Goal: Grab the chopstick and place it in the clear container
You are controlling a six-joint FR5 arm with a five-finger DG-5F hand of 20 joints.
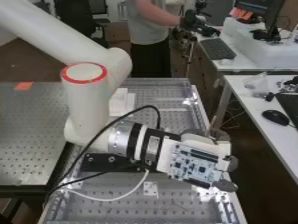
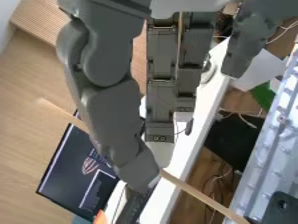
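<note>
The hand [image 1: 225, 185] is out over the bench's right edge, pointing right, with a circuit board on its back. In the wrist view the hand [image 2: 114, 112] has its fingers curled round a thin wooden chopstick [image 2: 199, 194]. The chopstick runs at a slant behind the tip of the large finger and sticks out on both sides. A second thin tan strip [image 2: 179, 45] lies along the middle fingers; I cannot tell what it is. On the white table a see-through object [image 1: 255, 82] stands, possibly the clear container.
The perforated metal bench [image 1: 120, 212] lies under the arm. A white table [image 1: 247, 112] at the right holds a black mouse [image 1: 275, 117] and a dark laptop. Black and white cables loop beside the wrist. White blocks [image 1: 121, 102] stand behind the arm.
</note>
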